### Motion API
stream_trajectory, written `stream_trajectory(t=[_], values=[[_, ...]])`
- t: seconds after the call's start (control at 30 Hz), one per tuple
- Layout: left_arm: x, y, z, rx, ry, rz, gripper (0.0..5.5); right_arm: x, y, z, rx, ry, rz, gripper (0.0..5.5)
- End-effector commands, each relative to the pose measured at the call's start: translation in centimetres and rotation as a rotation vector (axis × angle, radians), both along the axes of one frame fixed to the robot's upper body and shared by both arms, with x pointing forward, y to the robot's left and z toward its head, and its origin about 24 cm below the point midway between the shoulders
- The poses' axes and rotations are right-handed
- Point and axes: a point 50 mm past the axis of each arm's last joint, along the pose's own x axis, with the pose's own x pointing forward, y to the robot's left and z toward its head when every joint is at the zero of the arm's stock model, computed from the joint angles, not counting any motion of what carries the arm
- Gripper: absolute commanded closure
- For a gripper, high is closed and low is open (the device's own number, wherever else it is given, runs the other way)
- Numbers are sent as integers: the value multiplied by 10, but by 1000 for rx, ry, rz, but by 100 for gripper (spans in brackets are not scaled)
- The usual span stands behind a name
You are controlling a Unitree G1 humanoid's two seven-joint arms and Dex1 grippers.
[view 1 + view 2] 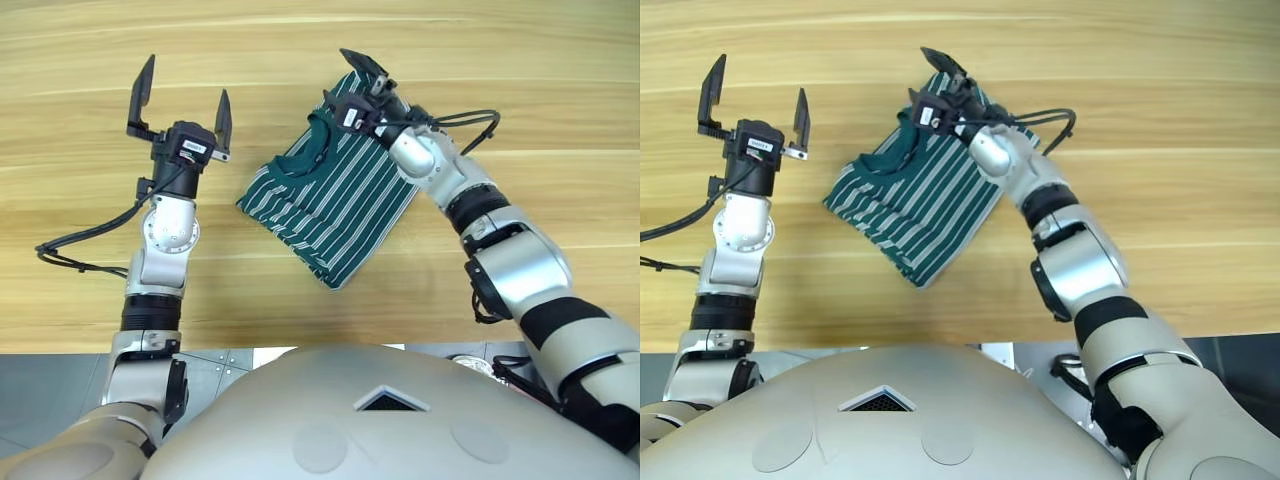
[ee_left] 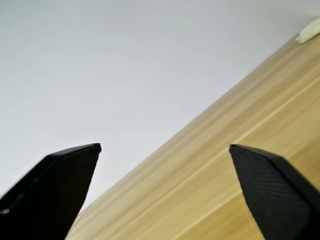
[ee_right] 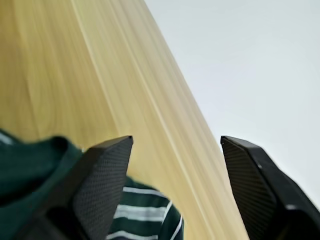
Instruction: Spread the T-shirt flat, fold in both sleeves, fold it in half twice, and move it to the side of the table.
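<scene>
on the table (image 1: pixel 520 60) lies the folded t-shirt (image 1: pixel 330 205) — left gripper (image 1: pixel 189 76) fingers apart, right gripper (image 3: pixel 176 140) too.

The right pincer (image 1: pixel 334 75) covers the T-shirt (image 1: pixel 330 200) corner beneath it; fingertip contact with the cloth cannot be determined. Beyond the left pincer (image 2: pixel 165 146), a pale object (image 2: pixel 311 31) on the surface (image 2: pixel 225 175) is cut off by the frame edge and cannot be identified.

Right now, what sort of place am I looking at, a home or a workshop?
Likely a test room or lab, not certain: a wooden table with a folded striped T-shirt on it, a plain white wall beyond, grey floor tiles.
</scene>
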Motion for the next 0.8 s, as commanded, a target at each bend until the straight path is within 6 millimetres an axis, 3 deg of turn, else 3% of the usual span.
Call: stream_trajectory(t=[0.03, 0.2, 0.4, 0.47, 0.6, 0.7, 0.8], values=[[-6, -8, -3, 10, -1, -62, 73, -14, -19, 1, 70, -52, 11, 227], [-29, -60, -15, 166, 70, -495, 73, -32, -55, 24, 153, -165, -38, 227], [-35, -82, -30, 282, 141, -696, 73, -51, -59, 21, 110, -145, -41, 227], [-24, -76, -36, 365, 166, -654, 73, -56, -54, 19, 96, -135, -26, 227], [-1, -40, -34, 426, 156, -409, 73, -77, -42, 2, 21, -64, 65, 227], [-1, -26, -44, 389, 211, -314, 73, -113, -29, -29, -67, 84, 200, 227], [-6, -13, -60, 423, 286, -240, 73, -135, -18, -41, -116, 148, 297, 227]])
